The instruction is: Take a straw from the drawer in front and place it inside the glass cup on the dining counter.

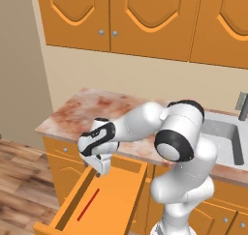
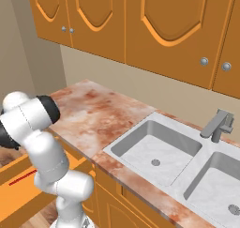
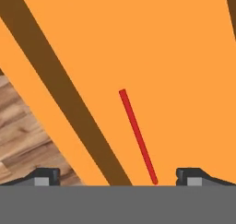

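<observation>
So far only the drawer [image 1: 104, 200] is open: straw [image 3: 138, 136] lies flat on its floor, gripper [image 3: 117, 176] above with jaws wide, empty; grasp and delivery to cup remain.

Your left base view looks forward and down from behind the arm, taking in the open drawer [image 1: 104, 200], the marble desk [image 1: 92, 110] and the wall cabinets [image 1: 121, 14]. Your right base view faces the same way from the other side, over the sink [image 2: 154, 149], and shares that desk, those cabinets and a slice of the drawer with the straw [image 2: 22, 177]. Your hand view sits close above the drawer floor, looking straight into it at the straw between the jaws' tips.
</observation>
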